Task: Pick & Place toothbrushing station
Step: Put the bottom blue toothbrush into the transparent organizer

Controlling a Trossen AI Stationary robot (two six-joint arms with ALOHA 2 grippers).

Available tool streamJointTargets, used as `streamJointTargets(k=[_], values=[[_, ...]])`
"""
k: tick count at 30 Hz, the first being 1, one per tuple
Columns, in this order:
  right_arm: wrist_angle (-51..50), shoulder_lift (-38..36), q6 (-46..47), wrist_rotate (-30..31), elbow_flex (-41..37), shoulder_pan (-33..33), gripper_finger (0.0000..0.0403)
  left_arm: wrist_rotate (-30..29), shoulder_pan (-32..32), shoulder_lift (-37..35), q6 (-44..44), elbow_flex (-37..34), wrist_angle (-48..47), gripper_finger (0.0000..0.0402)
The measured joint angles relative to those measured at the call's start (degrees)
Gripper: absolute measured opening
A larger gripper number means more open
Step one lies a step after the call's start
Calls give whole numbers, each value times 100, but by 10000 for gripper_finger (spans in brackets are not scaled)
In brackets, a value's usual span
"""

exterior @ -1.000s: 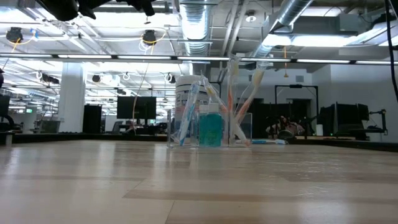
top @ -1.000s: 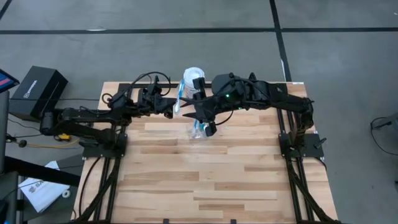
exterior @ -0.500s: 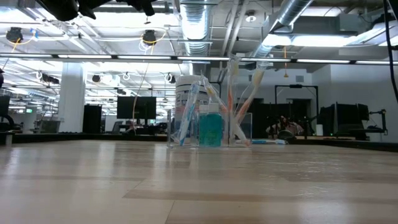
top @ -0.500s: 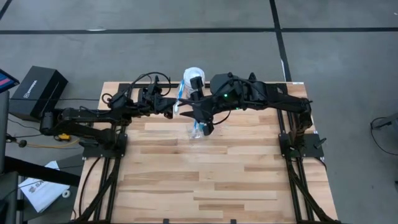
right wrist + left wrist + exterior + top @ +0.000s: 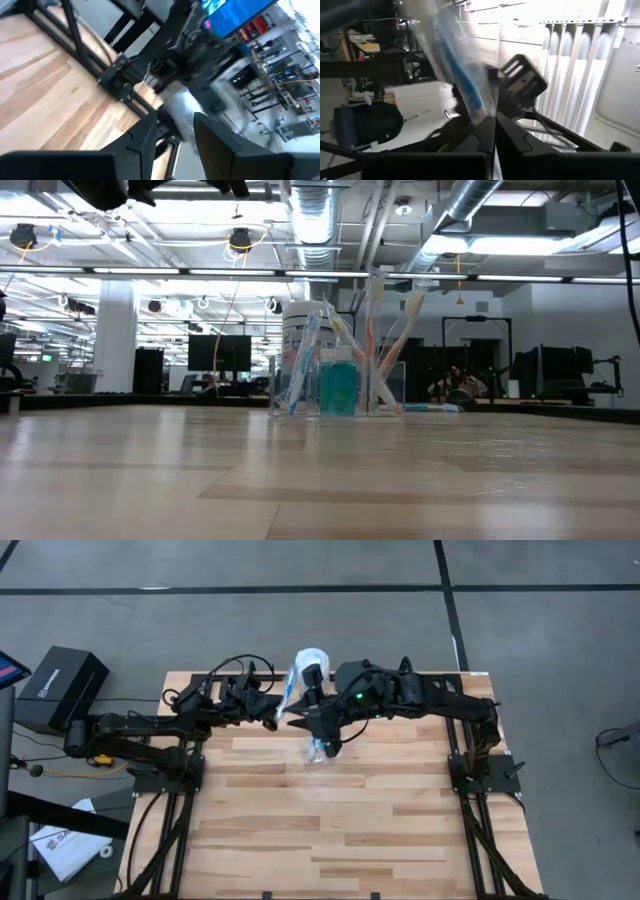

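Observation:
The see-through holder (image 5: 335,385) stands on the table with several toothbrushes leaning in it and a teal bottle (image 5: 338,388); it also shows in the high view (image 5: 318,753). My left gripper (image 5: 272,712) is shut on a blue-and-white toothbrush in a clear wrapper (image 5: 286,690), left of the holder and above the table. My right gripper (image 5: 304,724) is open, above the holder, pointing toward the left gripper. A blurred white shape (image 5: 181,111) shows between its fingers; whether they touch it, I cannot tell. My left gripper pinches the wrapped toothbrush between its two shut fingers, at the wrapper's lower end (image 5: 489,111). The toothbrush (image 5: 457,65) stands out slanting beyond the fingertips, lifted clear of the table.
A larger white jar with a blue label (image 5: 312,662) stands at the table's far edge behind the holder. One toothbrush (image 5: 432,407) lies flat on the table right of the holder in the low view. A black box (image 5: 62,685) sits off the table's left.
My right gripper has moved a little toward the table's left, closer to my left gripper and the wrapped toothbrush. The holder has stayed in place.

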Motion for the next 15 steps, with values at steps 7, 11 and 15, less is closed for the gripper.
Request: streamJointTargets(k=[7, 11, 15], values=[[161, 91, -213, 143, 4, 66, 120, 206, -17, 195, 4, 161, -31, 0], [214, 92, -254, 292, -10, 66, 120, 248, -17, 317, 4, 158, -46, 0], [240, 83, -197, 305, -2, 64, 120, 249, -17, 341, -9, 161, -4, 0]])
